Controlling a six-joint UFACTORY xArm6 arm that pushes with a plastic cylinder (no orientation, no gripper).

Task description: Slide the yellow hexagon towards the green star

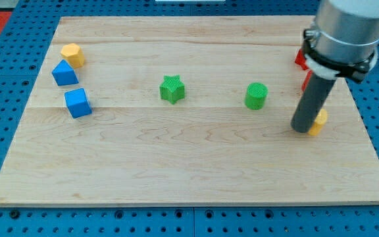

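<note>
The yellow hexagon (pixel 72 54) lies near the board's top left corner. The green star (pixel 172 89) lies left of the board's middle, to the right of and below the hexagon. My tip (pixel 303 130) rests on the board far to the right, well away from both. It stands next to a second yellow block (pixel 320 122) that the rod partly hides; its shape is unclear.
A blue triangle-like block (pixel 64 73) and a blue cube (pixel 77 103) lie just below the hexagon. A green cylinder (pixel 256 96) lies right of the star. Two red blocks (pixel 300 58) (pixel 305 82) show partly behind the arm. The wooden board (pixel 189 164) sits on a blue pegboard.
</note>
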